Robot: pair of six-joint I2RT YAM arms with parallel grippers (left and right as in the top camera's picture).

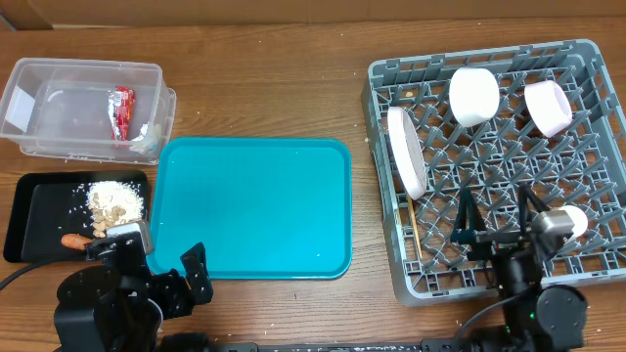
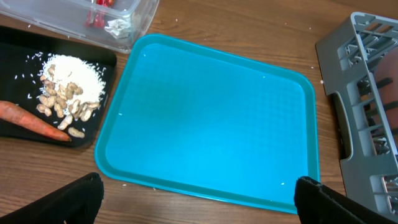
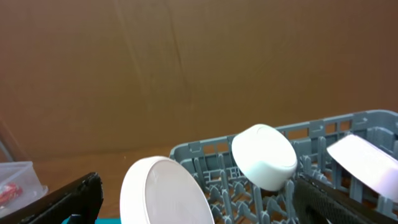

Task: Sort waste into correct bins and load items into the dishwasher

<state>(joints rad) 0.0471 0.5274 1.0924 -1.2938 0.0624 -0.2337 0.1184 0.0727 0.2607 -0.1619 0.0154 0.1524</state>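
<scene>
We judge the sorting all but finished: the teal rectangular serving tray (image 1: 254,205) at mid-frame carries nothing. The crumpled red-and-silver snack wrapper (image 1: 122,110) lies in the clear rectangular plastic tub (image 1: 88,65) at upper left. Below it, the heap of pale shell-like food scraps (image 2: 65,93) and the small orange carrot (image 2: 31,119) lie in the shallow black tray (image 2: 15,93). The grey plastic dish rack (image 1: 435,264) on the right holds the round white plate (image 1: 406,152), white bowl (image 1: 473,95) and pinkish bowl (image 1: 548,108).

The left gripper (image 2: 199,180) is spread wide and empty beside the black tray. The right gripper (image 1: 496,210), likewise spread and empty, hangs over the rack's lower part. The small white cup (image 1: 575,223) sits just right of it. The thin wooden chopsticks (image 1: 415,240) lie to its left, long axis up-and-down the frame, so any last adjustment would fall to the right arm.
</scene>
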